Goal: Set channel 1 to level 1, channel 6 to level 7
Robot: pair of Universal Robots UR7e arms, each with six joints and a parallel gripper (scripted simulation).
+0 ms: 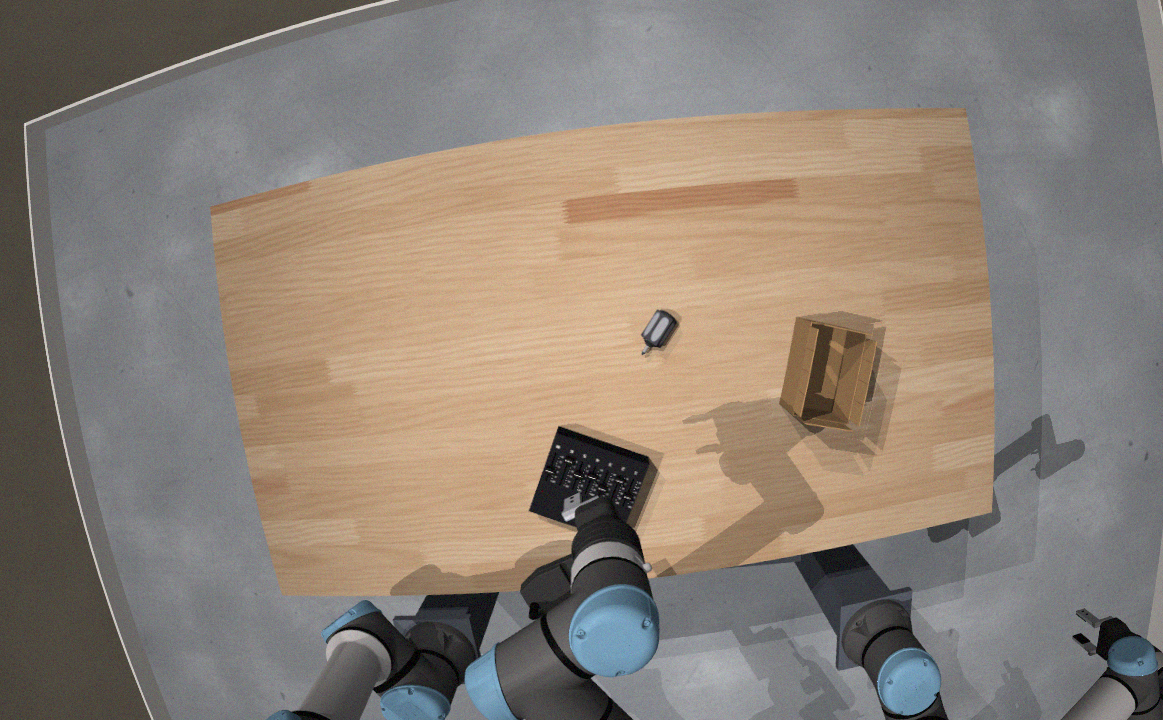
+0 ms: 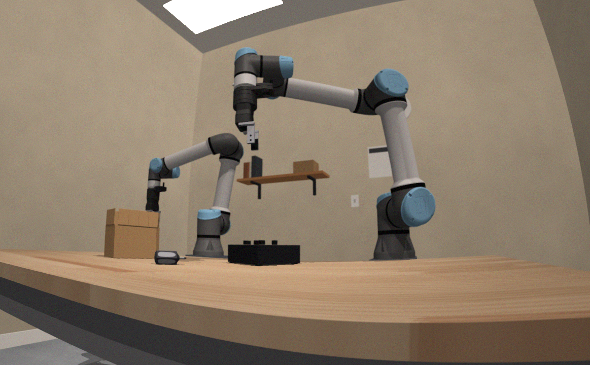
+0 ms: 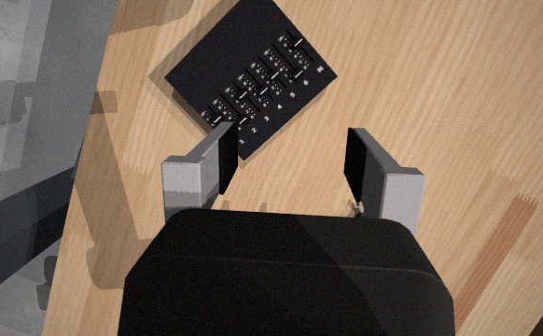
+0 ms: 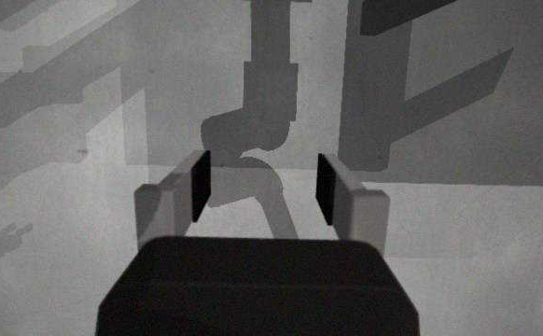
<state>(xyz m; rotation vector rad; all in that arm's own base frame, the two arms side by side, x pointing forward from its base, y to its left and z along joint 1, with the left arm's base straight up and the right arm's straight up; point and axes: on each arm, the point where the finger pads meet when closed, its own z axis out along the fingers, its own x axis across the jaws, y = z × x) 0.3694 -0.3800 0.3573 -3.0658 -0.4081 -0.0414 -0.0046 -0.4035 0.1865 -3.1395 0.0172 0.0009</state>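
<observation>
The black lighting desk lies on the table, turned in the left wrist view. The channel 1 fader knob is away from its number label, toward the far end of its slot. The channel 6 knob is at the slot end nearest its label. The scale marks are too small to read. My left gripper is open and empty, high above the desk; one finger overlaps the desk's corner beside channel 1 in the left wrist view. My right gripper is open and empty, off the table over the floor.
A small grey and black tool lies behind the desk, toward the table's middle. An open cardboard box stands to the right in the top view. The wooden table has its near edge close to the desk.
</observation>
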